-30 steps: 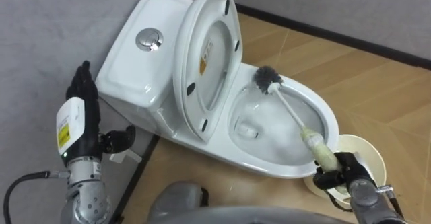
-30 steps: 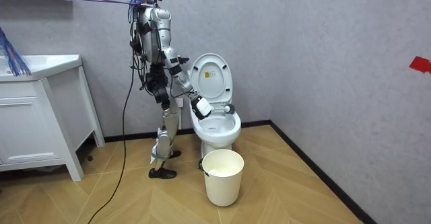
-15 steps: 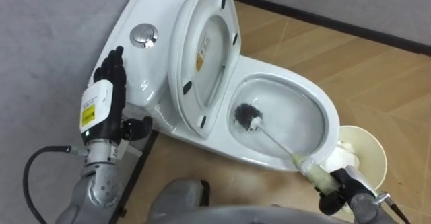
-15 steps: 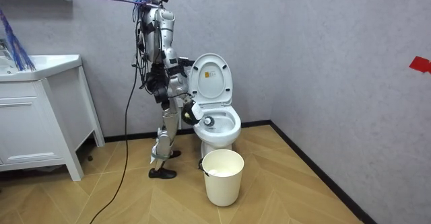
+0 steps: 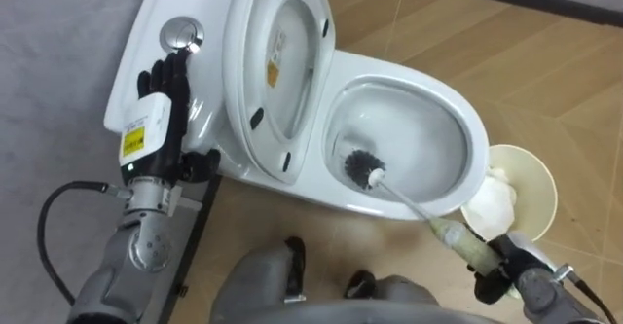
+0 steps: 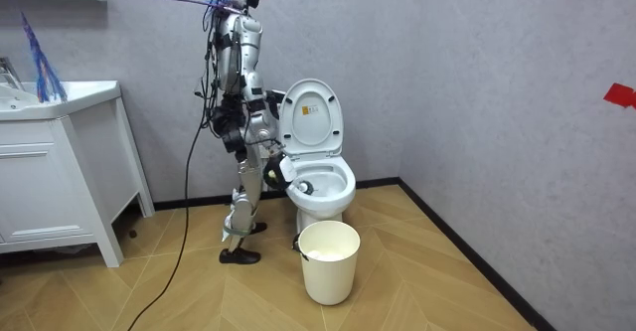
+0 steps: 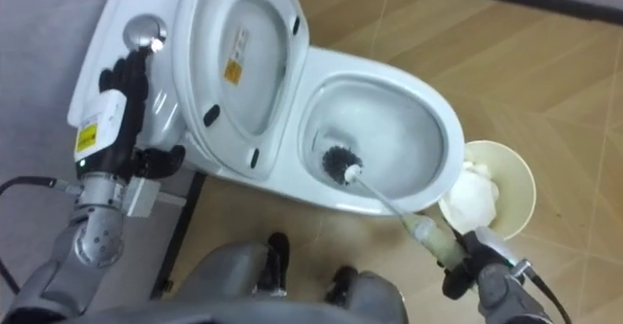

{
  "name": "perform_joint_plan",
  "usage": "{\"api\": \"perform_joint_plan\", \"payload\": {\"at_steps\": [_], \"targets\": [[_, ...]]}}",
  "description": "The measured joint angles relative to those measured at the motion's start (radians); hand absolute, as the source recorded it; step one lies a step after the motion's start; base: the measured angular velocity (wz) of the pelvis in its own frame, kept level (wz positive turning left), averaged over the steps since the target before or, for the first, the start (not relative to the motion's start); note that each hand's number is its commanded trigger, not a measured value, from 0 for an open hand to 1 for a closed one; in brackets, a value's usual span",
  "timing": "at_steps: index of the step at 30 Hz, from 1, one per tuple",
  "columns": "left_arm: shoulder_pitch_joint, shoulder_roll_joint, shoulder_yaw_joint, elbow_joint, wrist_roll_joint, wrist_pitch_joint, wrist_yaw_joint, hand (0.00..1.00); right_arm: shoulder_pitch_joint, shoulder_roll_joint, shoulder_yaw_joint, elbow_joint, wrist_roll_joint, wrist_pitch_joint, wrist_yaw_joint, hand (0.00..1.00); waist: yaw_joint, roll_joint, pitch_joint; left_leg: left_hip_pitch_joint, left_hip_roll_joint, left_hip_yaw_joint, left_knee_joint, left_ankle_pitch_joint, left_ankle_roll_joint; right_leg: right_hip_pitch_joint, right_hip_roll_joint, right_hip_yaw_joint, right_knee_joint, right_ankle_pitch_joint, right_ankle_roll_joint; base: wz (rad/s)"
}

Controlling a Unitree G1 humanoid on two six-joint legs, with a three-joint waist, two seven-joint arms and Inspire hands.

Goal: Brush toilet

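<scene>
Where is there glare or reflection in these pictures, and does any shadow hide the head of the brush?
Left eye view: the metal flush button carries a bright highlight, the glazed toilet bowl a soft sheen; no shadow hides the toilet brush, its head dark against the white. Room view: even light, no strong glare on the raised lid.
</scene>
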Motion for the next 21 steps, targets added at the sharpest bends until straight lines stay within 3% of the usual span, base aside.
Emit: {"api": "perform_joint_plan", "payload": {"at_steps": [3,6,11,14,21], "targets": [[-0.028,0.009,-0.004,0.005,0.000,-0.001,0.009,0.00,-0.020,-0.029,0.028,-0.031,-0.036,0.006,-0.001,1.00,0.012,0.004,0.0059,-0.042,0.007,0.002,0.031,0.001,0.001,-0.044,-0.003,0.000,0.043,0.002,-0.003,-0.07],[-0.074,0.036,-0.022,0.021,0.000,-0.013,0.015,0.00,-0.075,-0.093,0.070,-0.061,-0.109,0.006,-0.004,1.00,0.031,0.004,0.0133,-0.103,0.007,0.004,0.060,0.008,0.012,-0.122,-0.017,0.010,0.102,-0.004,-0.012,-0.09],[-0.191,0.097,-0.086,0.079,-0.001,-0.036,0.040,0.00,-0.168,-0.208,0.140,-0.144,-0.255,0.015,-0.032,1.00,0.070,0.001,0.0195,-0.212,0.010,0.003,0.133,0.010,0.019,-0.235,-0.038,0.007,0.196,-0.021,-0.025,-0.02],[-0.232,0.140,-0.122,0.079,-0.001,-0.035,0.050,0.00,-0.237,-0.250,0.189,-0.173,-0.350,0.028,-0.067,1.00,0.090,-0.004,0.0229,-0.261,0.010,0.003,0.152,0.017,0.025,-0.293,-0.048,0.009,0.235,-0.022,-0.030,0.00],[-0.287,0.187,-0.185,0.076,-0.002,-0.036,0.082,0.00,-0.414,-0.265,0.321,-0.182,-0.413,0.070,-0.133,1.00,0.148,-0.006,0.0247,-0.348,0.015,0.002,0.191,0.025,0.025,-0.378,-0.057,0.004,0.282,-0.025,-0.041,0.00]]}}
